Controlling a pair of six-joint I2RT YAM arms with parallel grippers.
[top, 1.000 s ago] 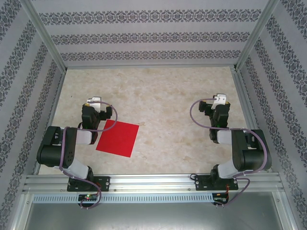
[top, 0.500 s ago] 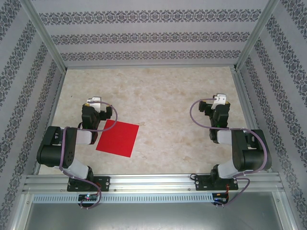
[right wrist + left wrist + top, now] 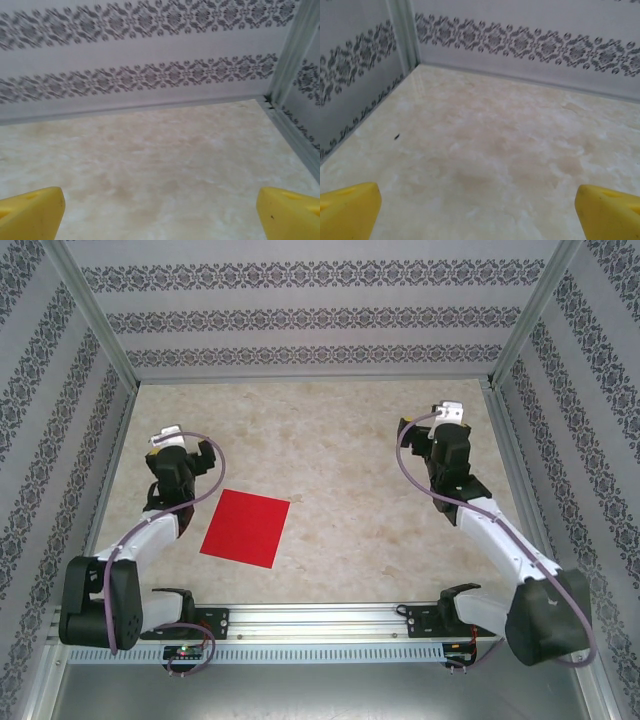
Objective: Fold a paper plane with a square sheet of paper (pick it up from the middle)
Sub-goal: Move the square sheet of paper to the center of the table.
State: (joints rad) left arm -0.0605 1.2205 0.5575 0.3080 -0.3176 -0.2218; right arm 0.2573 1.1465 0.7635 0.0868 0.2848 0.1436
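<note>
Both arms reach farther out than before; left gripper [image 3: 170,446] and right gripper [image 3: 446,426] spread wide, empty, over table [image 3: 340,440]; square sheet of paper [image 3: 245,527] flat, apart from both

Table [image 3: 340,430]: beige marbled surface with pale cream veining, evenly lit. A small dark speck [image 3: 397,136] is noted near its left edge.
Walls [image 3: 300,315]: white panels on three sides, banded with horizontal rows of grey ornamental pattern.
Corner posts [image 3: 90,315]: plain aluminium profile, set at the two far corners.
Front rail [image 3: 320,620]: slotted aluminium extrusion along the near edge, with a perforated strip [image 3: 320,653] fitted just below it.
Light: diffuse; soft reflections are seen on the table.
</note>
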